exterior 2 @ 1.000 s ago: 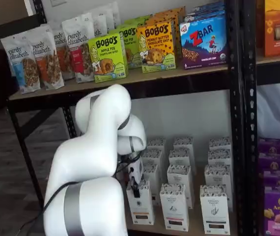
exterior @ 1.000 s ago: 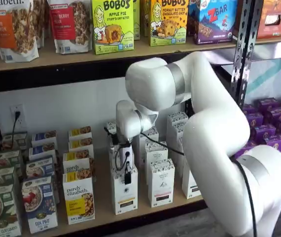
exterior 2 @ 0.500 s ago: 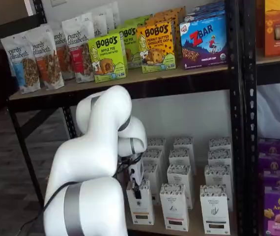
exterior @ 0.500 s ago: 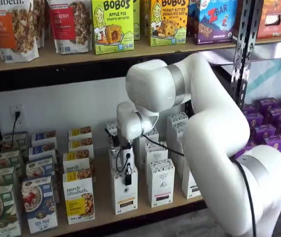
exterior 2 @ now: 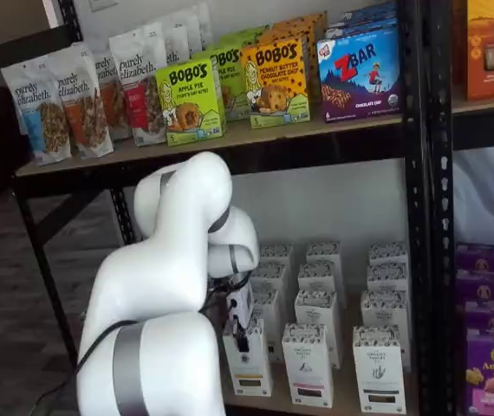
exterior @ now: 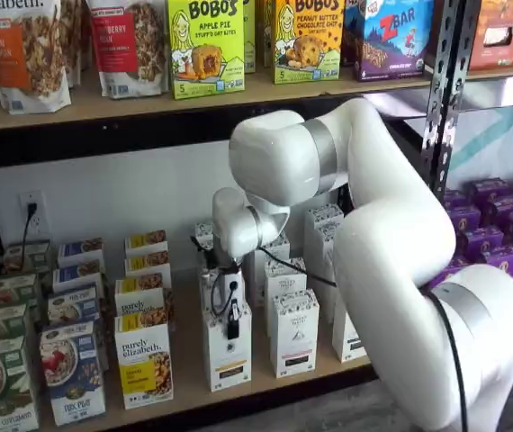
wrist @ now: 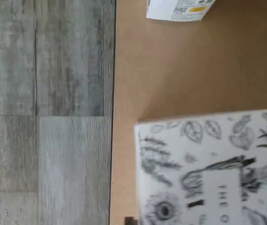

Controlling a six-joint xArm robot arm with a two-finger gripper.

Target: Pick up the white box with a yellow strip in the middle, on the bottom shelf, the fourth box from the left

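The white box (exterior: 227, 358) stands at the front of the bottom shelf (exterior: 187, 382), a tall narrow carton with a low dark label and a yellow strip. It also shows in a shelf view (exterior 2: 250, 368). My gripper (exterior: 230, 322) hangs straight over its top, with one black finger down the upper front face. In a shelf view the gripper (exterior 2: 240, 334) sits at the box's top. No gap between the fingers shows. The wrist view shows the box's speckled patterned top (wrist: 208, 173) close below, on the pale board (wrist: 171, 75).
Similar white cartons (exterior: 292, 333) stand right of the box and behind it. A "purely elizabeth" box (exterior: 145, 360) stands to its left, with more cereal boxes (exterior: 72, 371) beyond. Purple boxes (exterior: 499, 234) fill the neighbouring bay. Grey plank floor (wrist: 49, 112) lies beyond the shelf edge.
The gripper has sunk a little lower onto the top of the white box. The box has not moved.
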